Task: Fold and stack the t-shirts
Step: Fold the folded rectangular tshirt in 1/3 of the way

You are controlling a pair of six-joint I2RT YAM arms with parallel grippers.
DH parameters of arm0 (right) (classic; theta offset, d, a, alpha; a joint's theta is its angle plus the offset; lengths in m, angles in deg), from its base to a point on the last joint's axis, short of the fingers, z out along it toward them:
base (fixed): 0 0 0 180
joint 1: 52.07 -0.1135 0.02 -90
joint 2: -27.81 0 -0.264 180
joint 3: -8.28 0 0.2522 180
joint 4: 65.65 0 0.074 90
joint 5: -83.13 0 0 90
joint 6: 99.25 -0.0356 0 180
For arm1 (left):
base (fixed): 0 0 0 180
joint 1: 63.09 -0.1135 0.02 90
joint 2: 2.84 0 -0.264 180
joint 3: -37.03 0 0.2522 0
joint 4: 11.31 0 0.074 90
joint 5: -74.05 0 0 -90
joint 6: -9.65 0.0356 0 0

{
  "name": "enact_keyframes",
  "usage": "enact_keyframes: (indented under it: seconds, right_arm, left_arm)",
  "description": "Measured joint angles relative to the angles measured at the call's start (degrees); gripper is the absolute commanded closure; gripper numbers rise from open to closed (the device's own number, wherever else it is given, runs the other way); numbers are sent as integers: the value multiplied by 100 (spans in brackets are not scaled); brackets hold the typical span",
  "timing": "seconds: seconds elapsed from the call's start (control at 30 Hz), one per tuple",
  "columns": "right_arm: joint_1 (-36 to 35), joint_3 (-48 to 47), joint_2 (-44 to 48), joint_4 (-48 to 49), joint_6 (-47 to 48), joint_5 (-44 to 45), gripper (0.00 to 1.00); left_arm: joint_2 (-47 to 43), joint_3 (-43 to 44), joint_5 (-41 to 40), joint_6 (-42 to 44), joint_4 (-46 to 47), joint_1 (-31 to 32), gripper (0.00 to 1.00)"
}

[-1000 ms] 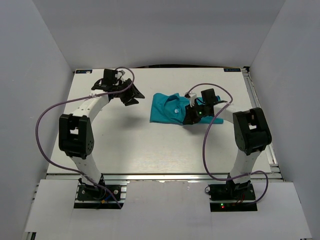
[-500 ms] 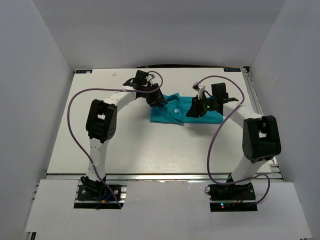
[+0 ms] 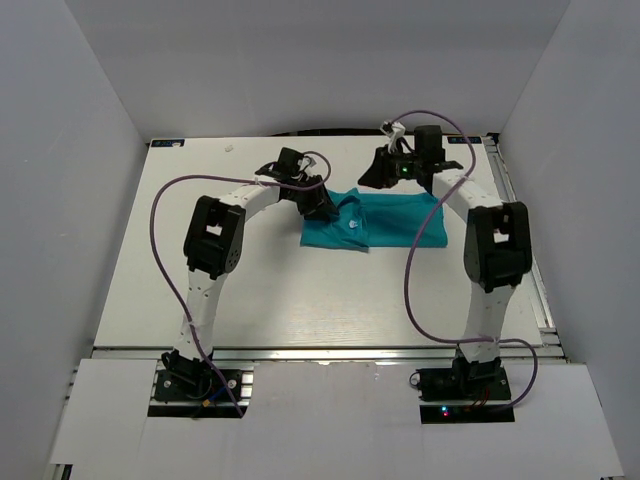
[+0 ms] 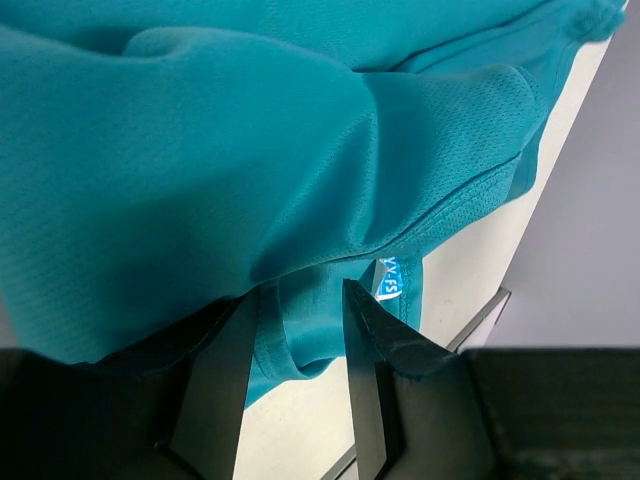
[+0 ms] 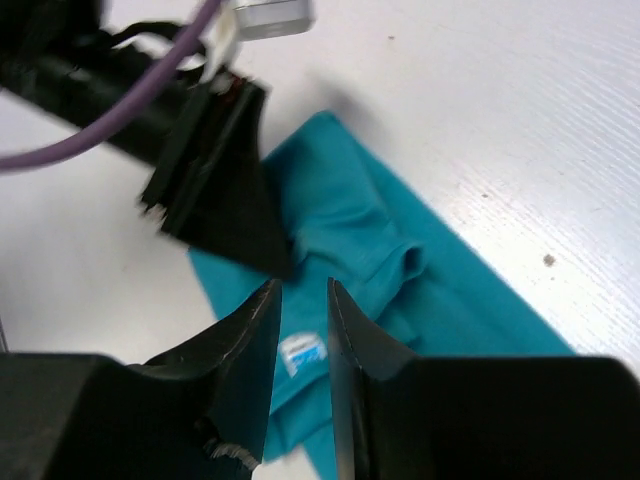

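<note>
The teal t-shirt point(image 3: 385, 220) lies crumpled and partly spread at the back middle of the white table point(image 3: 250, 290). My left gripper point(image 3: 322, 205) is at the shirt's left top corner. In the left wrist view the jaws point(image 4: 300, 290) stand open with the shirt's collar hem point(image 4: 310, 330) and white label point(image 4: 390, 278) between and just past the fingertips. My right gripper point(image 3: 378, 172) is lifted clear behind the shirt's back edge. In the right wrist view it point(image 5: 303, 285) is open by a narrow gap and empty, with the shirt point(image 5: 450, 290) and the left gripper point(image 5: 215, 190) below.
Purple cables point(image 3: 410, 270) loop from both arms over the table. Grey walls close in the left, back and right sides. The table's back edge point(image 3: 320, 138) lies just behind the right gripper.
The left arm swung right from the table's back left onto the shirt's left edge. The right gripper let go of the shirt and rose toward the back. The shirt lies about as wide as before.
</note>
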State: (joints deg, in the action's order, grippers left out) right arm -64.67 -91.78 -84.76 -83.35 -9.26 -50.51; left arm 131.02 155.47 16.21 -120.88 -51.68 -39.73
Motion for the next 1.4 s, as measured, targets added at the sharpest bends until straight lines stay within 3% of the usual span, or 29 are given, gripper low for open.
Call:
enact_keyframes:
  seconds: [0.27, 0.63, 0.93, 1.27, 1.4]
  right_arm:
    - [-234, -647, -1119, 96, -551, 122, 71]
    - [-461, -986, -1329, 407, -970, 59, 73]
    - [-476, -977, -1725, 304, -1003, 487, 74]
    - [-278, -914, -1729, 232, -999, 745, 74]
    - [-208, -876, -1729, 184, -975, 809, 74]
  left_arm:
    - [0, -39, 155, 7, -9, 39, 47]
    - [0, -37, 153, -35, -4, 39, 43]
    - [0, -37, 149, -79, 20, 39, 35]
    - [-192, -37, 138, -175, 142, -42, 32]
    - [-426, -39, 186, -234, 203, -118, 25]
